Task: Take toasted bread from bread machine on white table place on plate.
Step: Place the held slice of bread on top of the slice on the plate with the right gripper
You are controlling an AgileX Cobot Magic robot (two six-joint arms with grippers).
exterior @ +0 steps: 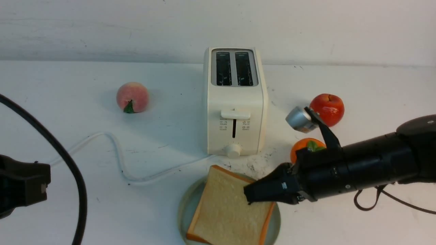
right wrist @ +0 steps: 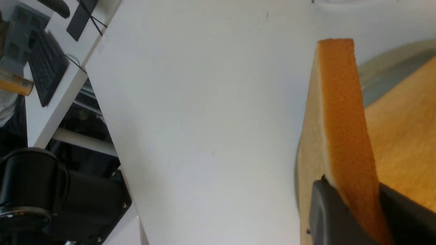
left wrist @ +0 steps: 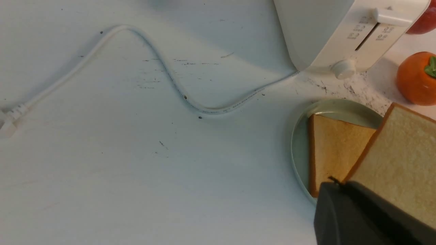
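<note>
Tabletop [exterior: 143, 211] white and scuffed, dark specks [exterior: 253, 165] beside toaster [exterior: 235, 112], pale wall [exterior: 102, 27] behind

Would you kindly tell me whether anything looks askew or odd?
The upper toast slice, clamped in the right gripper, hangs tilted over the lower slice flat on the plate. Dark specks mark the table before the toaster.

Bread machine [exterior: 235, 102] mid-frame on the surface [exterior: 143, 211]. Plate [exterior: 183, 208] lower centre, in front of it. Flat slice [left wrist: 335, 149] in the plate; tilted slice [exterior: 223, 207] over it, pinched by right fingers [exterior: 262, 190] from the right. Peach [exterior: 132, 97] left of machine; apple [exterior: 327, 109], orange [exterior: 303, 147] right of it. Cord [exterior: 115, 153] trails lower left.
</note>
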